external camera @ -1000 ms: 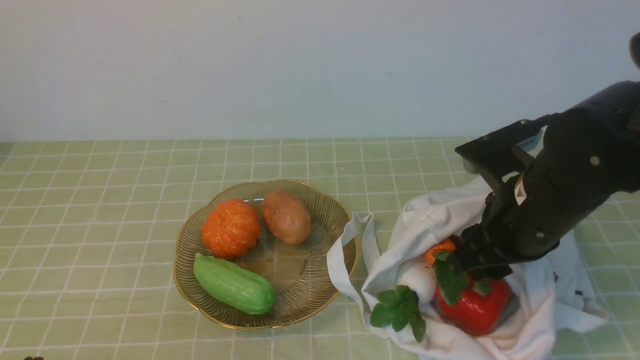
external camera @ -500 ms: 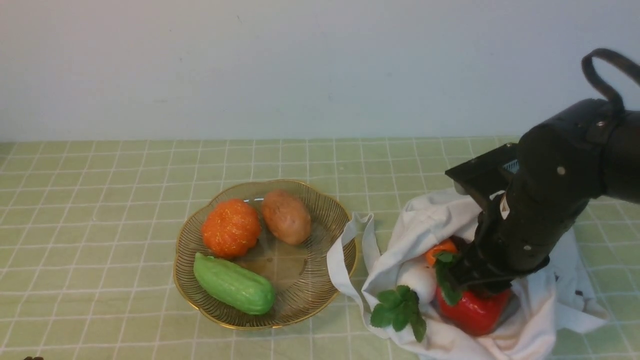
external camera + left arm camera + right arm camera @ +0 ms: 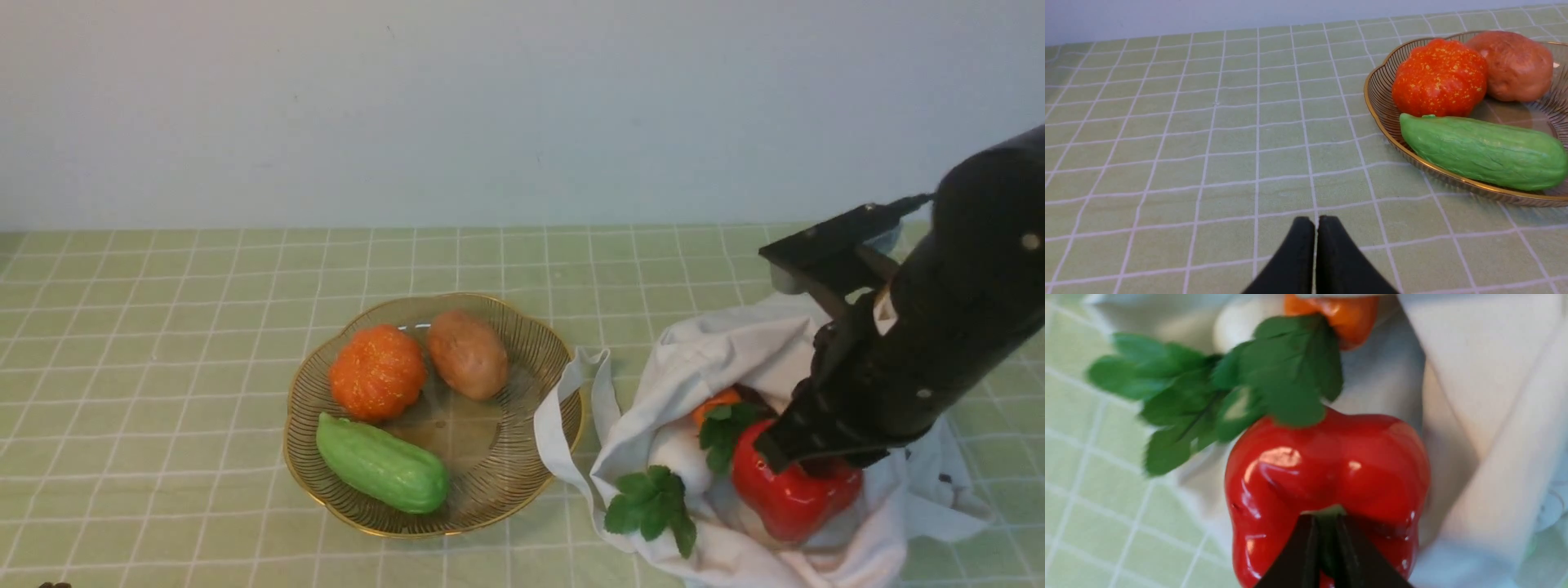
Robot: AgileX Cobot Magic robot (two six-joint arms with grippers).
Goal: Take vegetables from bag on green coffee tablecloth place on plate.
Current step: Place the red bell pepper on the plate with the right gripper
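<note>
The right gripper [image 3: 1326, 524] pinches the green stem of the red bell pepper [image 3: 1327, 469], its jaws drawn almost together with only the stem between them. The pepper sits directly under the fingertips, in the open mouth of the bag [image 3: 710, 359]; whether it rests on the cloth cannot be told. Just past the pepper from the gripper lie a white vegetable [image 3: 682, 457] and an orange vegetable [image 3: 717, 403], both with green leaves [image 3: 653, 506]. The plate [image 3: 304, 384] stands well apart on the gripper's left, on the green coffee tablecloth [image 3: 163, 327]. The left gripper [image 3: 1315, 228] is pressed together, empty, near the plate.
</note>
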